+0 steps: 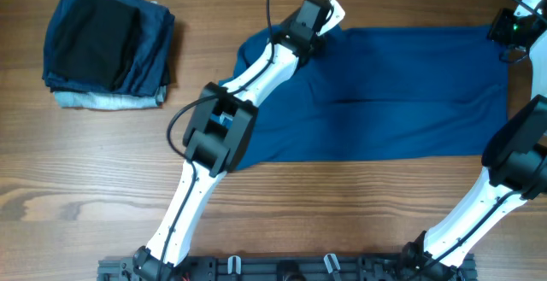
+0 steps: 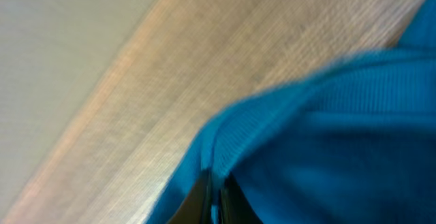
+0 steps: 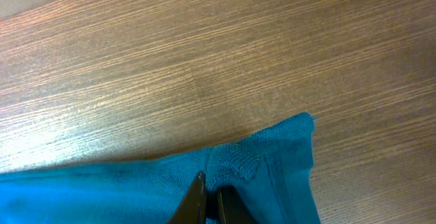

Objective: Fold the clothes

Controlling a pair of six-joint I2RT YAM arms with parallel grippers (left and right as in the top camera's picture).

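The blue shirt has its back edge held up off the wooden surface, spread wide as a long band between the two arms. The left tool is closed on the back edge of the shirt, well in from its left end, with cloth pinched between its fingers. The right tool is closed on the far right corner. Well apart, at the far left, a black folded garment rests on a pile, with a pale grey-blue folded garment at the bottom.

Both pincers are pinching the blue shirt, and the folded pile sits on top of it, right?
Not quite. The left pincer and right pincer do pinch the shirt, but the overhead view shows the pile on the table, apart from it.
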